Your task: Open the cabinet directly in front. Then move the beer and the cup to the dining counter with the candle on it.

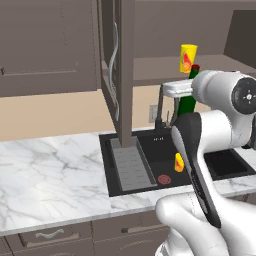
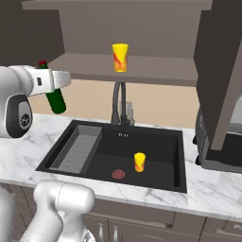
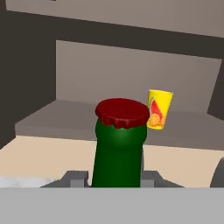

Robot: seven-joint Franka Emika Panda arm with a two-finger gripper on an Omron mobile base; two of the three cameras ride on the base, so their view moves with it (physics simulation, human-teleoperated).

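My gripper (image 3: 117,180) is shut on the beer (image 3: 118,151), a dark green bottle with a red cap, holding it upright in the air below the cabinet shelf. In the base views the beer (image 1: 187,103) (image 2: 57,101) hangs from the gripper (image 1: 181,92) (image 2: 56,84) above the counter at the sink. The cabinet is open, its doors (image 1: 116,70) (image 2: 222,80) swung outward. The yellow cup (image 1: 188,58) (image 2: 120,57) (image 3: 159,109) stands upright on the cabinet shelf (image 2: 156,71), apart from the beer. The dining counter and the candle are out of view.
A black sink (image 1: 131,167) (image 2: 71,151) with a dark faucet (image 2: 120,104) lies in the marble counter (image 1: 50,175) below. A small yellow and orange cup (image 1: 179,162) (image 2: 139,161) stands in the basin. A dark appliance (image 2: 212,151) sits on the counter at the right.
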